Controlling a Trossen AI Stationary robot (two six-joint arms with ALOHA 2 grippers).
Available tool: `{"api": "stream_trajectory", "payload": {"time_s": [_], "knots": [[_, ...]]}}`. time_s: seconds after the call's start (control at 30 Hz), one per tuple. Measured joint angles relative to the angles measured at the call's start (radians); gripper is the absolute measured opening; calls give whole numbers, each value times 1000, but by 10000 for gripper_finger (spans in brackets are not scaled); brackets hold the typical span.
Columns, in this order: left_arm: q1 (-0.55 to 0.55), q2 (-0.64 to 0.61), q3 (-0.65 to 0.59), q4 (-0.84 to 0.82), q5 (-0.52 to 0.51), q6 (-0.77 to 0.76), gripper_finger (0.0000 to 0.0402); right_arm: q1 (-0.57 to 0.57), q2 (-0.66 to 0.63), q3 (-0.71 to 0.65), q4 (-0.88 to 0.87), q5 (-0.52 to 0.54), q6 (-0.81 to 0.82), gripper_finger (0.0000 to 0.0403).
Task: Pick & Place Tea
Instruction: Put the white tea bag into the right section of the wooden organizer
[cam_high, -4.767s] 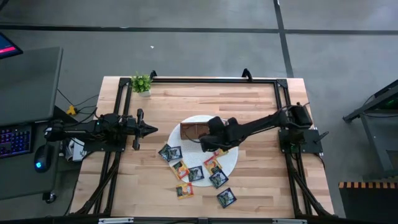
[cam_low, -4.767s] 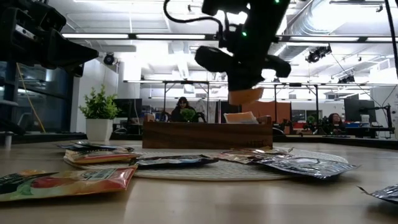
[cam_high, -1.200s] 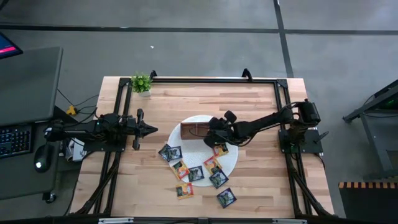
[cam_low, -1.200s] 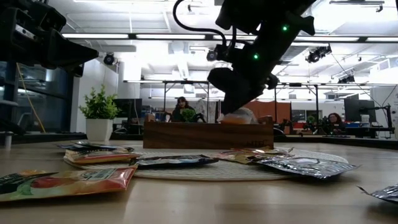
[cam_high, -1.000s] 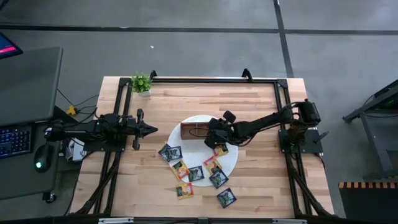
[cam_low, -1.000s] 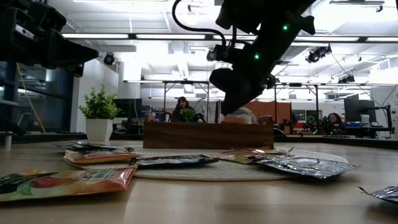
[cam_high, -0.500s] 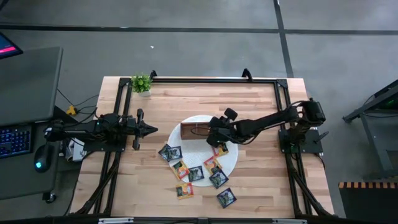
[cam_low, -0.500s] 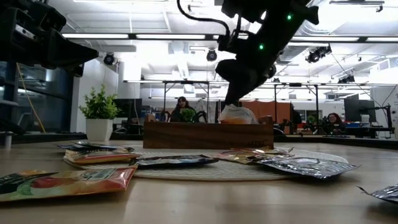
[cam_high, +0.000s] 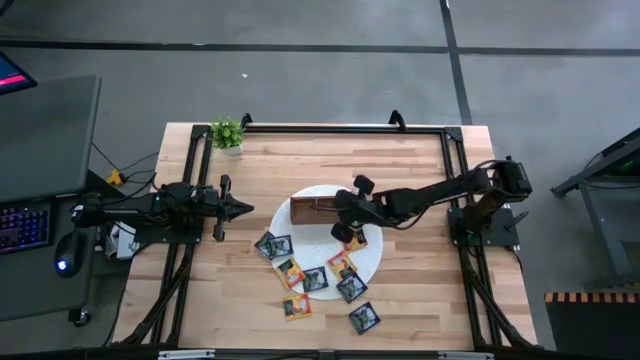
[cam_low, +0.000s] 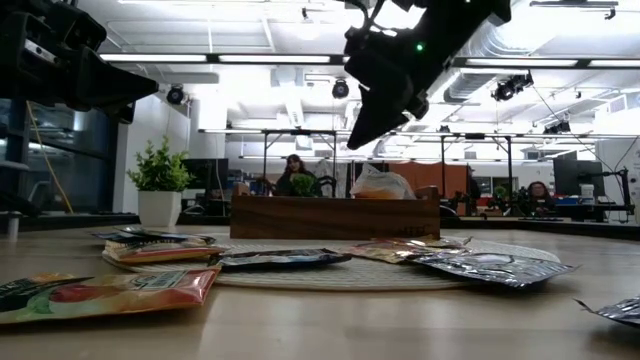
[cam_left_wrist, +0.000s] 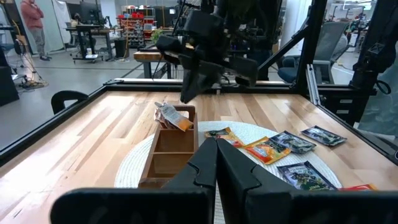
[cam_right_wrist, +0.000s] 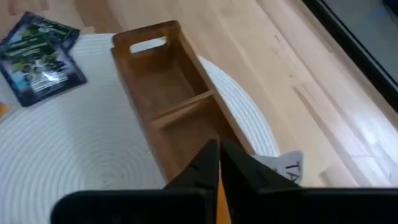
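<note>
Right pincer (cam_low: 352, 138) lifted off box (cam_low: 334, 216), now clenched empty, sachet (cam_low: 380, 184) left in end compartment, left pincer (cam_high: 246, 208) clenched, idle.

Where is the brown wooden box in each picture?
High view: wooden box at the table's middle, on the white round mat.
Low view: box mid-picture, long side facing us.
Left wrist view: box centre, beyond the left gripper.
Right wrist view: box centre.
Shared landmark: the white mat under it.
</note>
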Motion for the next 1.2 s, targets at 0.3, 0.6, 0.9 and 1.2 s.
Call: {"api": "stream_trajectory", "payload": {"time_s": [0.3,0.6,0.9,1.2], "knots": [[0,0,0,0,0,0,1,-14,34,12,49,17,50,2],[0,0,0,0,0,0,1,-55,111,62,44,-7,124,1],[0,0,0,0,0,0,1,-61,187,120,-1,-55,171,0],[0,0,0,0,1,0,1,-59,190,116,-122,-59,240,0]]}}
